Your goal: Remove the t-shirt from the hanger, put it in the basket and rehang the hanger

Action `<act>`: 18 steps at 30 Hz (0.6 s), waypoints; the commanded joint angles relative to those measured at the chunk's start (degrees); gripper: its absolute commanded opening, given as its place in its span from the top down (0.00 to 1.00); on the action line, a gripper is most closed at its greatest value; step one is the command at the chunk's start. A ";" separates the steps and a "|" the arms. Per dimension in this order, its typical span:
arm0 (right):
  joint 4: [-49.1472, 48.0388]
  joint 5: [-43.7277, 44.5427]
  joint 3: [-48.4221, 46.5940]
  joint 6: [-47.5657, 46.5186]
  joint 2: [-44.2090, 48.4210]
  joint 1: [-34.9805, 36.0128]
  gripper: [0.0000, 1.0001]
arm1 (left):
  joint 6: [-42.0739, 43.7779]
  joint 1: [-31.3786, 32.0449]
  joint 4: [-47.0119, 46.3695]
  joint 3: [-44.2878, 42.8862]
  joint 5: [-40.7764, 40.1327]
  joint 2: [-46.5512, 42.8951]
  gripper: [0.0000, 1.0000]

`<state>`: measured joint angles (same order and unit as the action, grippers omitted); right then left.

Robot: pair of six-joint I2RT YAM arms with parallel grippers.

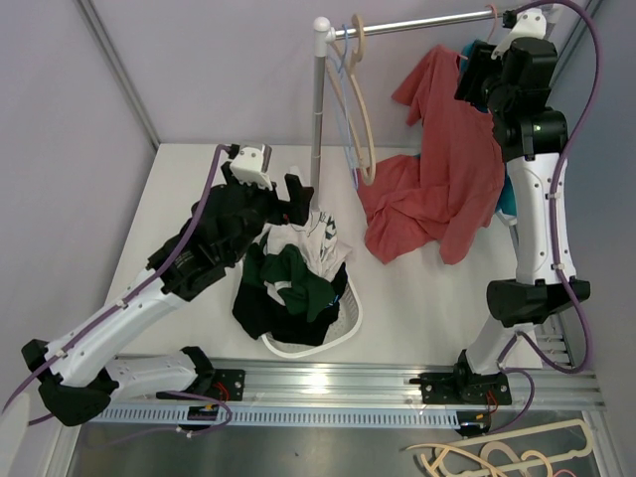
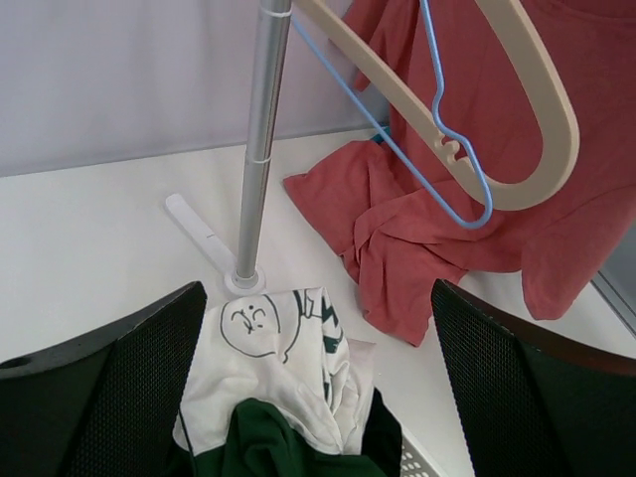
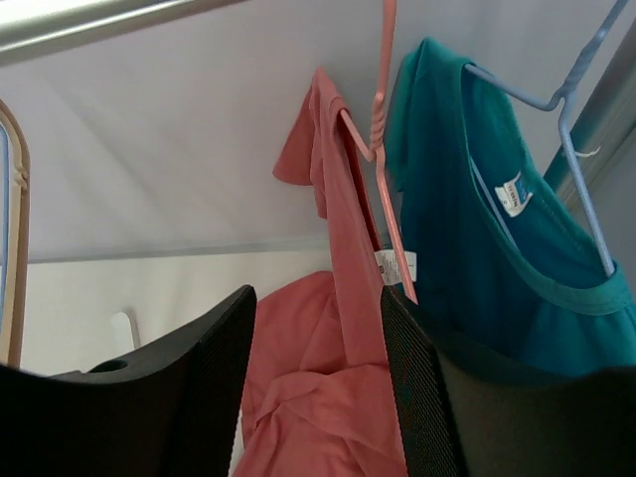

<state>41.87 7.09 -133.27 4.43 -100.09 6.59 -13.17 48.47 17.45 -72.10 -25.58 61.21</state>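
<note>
Red t-shirt (image 1: 447, 169) hung on pink hanger (image 3: 383, 149). Right fingers (image 3: 149, 397) held half-parted near it; left fingers (image 2: 99, 397) spread wide over basket (image 1: 348, 318).

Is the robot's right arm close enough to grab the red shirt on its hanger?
Probably yes. The right pincer is up by the rail, open, and the red shirt hangs on the pink hanger just ahead of it, with nothing in between.
</note>
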 commanded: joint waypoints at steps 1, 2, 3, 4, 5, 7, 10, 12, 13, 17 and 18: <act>-1.17 -2.26 -0.50 0.50 -0.01 -0.96 0.43 | 3.85 -0.48 -2.94 -2.87 2.38 -0.13 0.00; -1.35 -2.26 -0.50 0.67 -0.19 -1.05 0.43 | 4.11 -0.48 -2.95 -2.88 2.38 -0.21 0.00; -1.61 -2.43 -0.32 0.50 -0.36 -1.31 0.43 | 4.38 -0.48 -3.04 -3.48 2.29 -0.04 0.01; -1.87 -2.35 -0.23 0.41 -0.63 -1.49 0.43 | 4.55 -0.48 -2.95 -3.58 2.29 0.05 0.01; -2.66 -1.91 0.64 0.06 -0.80 -1.67 0.44 | 4.64 -0.48 -2.78 -4.01 2.12 0.14 0.01; -4.07 -1.56 1.70 -0.56 -0.80 -1.67 0.44 | 4.73 -0.48 -2.77 -4.37 1.85 0.05 0.01; -5.39 -1.38 1.97 -0.91 -1.15 -2.37 0.43 | 5.08 -0.48 -2.95 -4.19 1.77 -0.30 0.00; -5.66 -1.73 1.70 -1.00 -1.94 -2.72 0.42 | 5.34 -0.48 -3.30 -3.76 1.50 -0.39 0.00; -5.66 -1.99 1.53 -1.00 -2.30 -3.33 0.42 | 5.43 -0.48 -3.39 -3.84 1.41 -0.30 0.00; -6.27 -2.96 1.79 -0.82 -3.70 -4.57 0.43 | 6.05 -0.48 -3.48 -3.84 0.80 -0.21 0.00; -6.53 -3.66 1.88 -1.00 -3.97 -4.66 0.43 | 6.14 -0.48 -3.48 -3.67 0.45 -0.30 0.00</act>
<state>37.76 5.02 -131.11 4.25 -102.87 2.83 -8.80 48.47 15.53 -74.06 -24.71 61.25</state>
